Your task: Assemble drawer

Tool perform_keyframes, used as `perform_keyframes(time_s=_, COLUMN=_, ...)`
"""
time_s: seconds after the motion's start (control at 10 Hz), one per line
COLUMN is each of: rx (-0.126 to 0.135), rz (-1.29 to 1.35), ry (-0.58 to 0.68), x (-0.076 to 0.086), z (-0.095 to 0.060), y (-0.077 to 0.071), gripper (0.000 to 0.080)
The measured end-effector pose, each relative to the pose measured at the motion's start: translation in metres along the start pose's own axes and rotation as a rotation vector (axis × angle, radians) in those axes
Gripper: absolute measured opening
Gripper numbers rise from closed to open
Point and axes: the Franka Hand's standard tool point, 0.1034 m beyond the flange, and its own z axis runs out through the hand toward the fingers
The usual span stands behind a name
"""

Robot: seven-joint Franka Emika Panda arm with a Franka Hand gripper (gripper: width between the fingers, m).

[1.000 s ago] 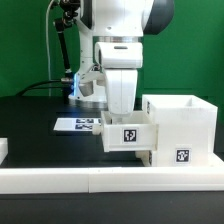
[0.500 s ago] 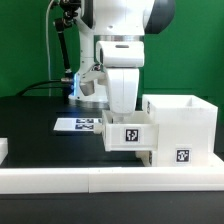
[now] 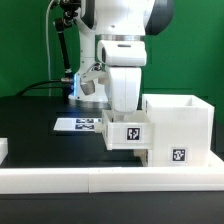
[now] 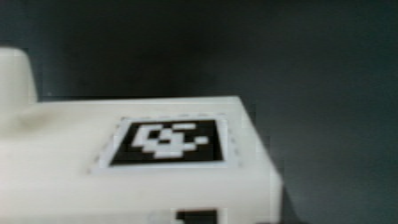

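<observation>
**Drawer box going into its housing — keep it square**

Step in hand, as I read it: sliding the small white drawer box (image 3: 128, 133) into the bigger open-topped white housing (image 3: 180, 128). Box sits against the housing's side on the exterior view's left, partly tucked in at its lower edge, w/ the tag face out toward the camera. Both rest by the white rail (image 3: 110, 179) along the desk's (image 3: 30, 125) front edge.

To do it well:
- Push straight along the housing's opening, no twist; a skewed box will likely jam on the side walls.
- Keep the box level so its base rides in the housing's upper slot.
- Go slow near the end; the housing looks light and could slide off w/ a hard shove. The rail should help brace it.

Arm pose: wrist vertical, hand pointing straight down over the box, just left of the housing in the exterior view. The gripper (image 3: 125, 112) is right at the box's top. Jaws are hidden behind the box and hand body, so can't tell if they pinch a wall or just press. Wrist view shows a tagged white face (image 4: 166, 142) and part of a second tag close up, blurred, no jaws visible.

The marker board (image 3: 78, 124) lies flat on the desk behind the box, away from the housing.
</observation>
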Motion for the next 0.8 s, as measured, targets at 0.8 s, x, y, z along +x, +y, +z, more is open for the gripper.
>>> perform_keyframes(time_s=0.8, rx=-0.008, rz=0.066, ry=0.003, x=0.017, z=0.000, y=0.011, gripper=0.0044)
